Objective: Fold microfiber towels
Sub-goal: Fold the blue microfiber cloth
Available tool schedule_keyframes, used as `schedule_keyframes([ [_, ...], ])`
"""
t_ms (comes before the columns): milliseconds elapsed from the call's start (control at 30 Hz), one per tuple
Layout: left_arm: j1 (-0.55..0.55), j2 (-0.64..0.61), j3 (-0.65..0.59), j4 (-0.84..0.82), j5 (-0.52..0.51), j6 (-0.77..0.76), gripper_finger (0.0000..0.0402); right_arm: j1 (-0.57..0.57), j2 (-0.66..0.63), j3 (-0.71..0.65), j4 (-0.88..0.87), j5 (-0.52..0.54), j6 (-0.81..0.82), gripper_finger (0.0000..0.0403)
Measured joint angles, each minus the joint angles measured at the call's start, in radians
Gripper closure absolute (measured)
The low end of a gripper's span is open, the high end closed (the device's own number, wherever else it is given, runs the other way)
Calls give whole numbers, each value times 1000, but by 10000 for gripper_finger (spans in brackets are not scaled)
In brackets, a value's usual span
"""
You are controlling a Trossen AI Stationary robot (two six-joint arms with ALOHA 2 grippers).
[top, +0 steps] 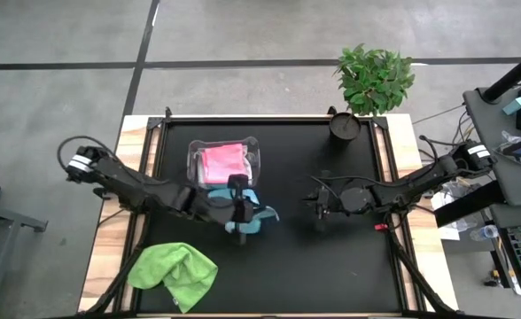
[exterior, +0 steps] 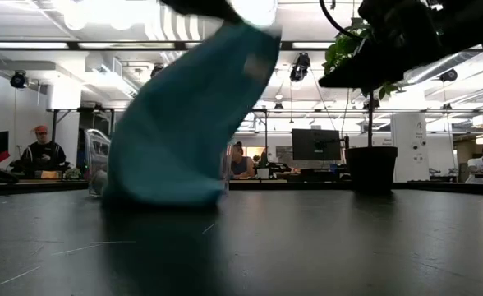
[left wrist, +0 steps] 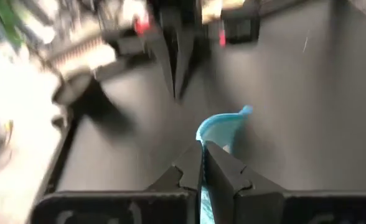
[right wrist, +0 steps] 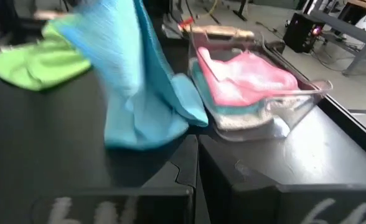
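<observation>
The light blue microfiber towel (top: 253, 220), seen from above, hangs pinched in the left gripper (top: 239, 211) just beside the clear plastic tub (top: 253, 152), which holds a pink folded towel (top: 222, 163); a crumpled lime green towel (top: 174, 271) lies well apart from the tub, and the right gripper (top: 315, 200) waits shut and empty farther off. From table height, the blue towel (exterior: 184, 115) drapes down with its lower edge resting on the black table (exterior: 324, 247), probably lifted so it can be spread for folding. The left wrist view shows the fingers (left wrist: 223, 174) pressed together on blue cloth (left wrist: 223, 127). The right wrist view shows pink towel (right wrist: 248, 78) atop others in the tub (right wrist: 295, 102).
</observation>
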Motion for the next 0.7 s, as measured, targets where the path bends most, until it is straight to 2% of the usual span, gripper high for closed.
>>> schedule_keyframes([
  [133, 3, -35, -40, 138, 40, 49, 401, 2, -6, 4, 41, -37, 39, 387],
  [233, 4, -34, -46, 189, 42, 49, 401, 2, -4, 23, 47, -97, 69, 364],
  [367, 6, -9, -46, 242, 42, 49, 401, 5, 6, 57, 55, -161, 78, 316],
  [700, 21, 12, -46, 264, 27, 42, 402, 26, 25, 113, 34, -168, 20, 196],
])
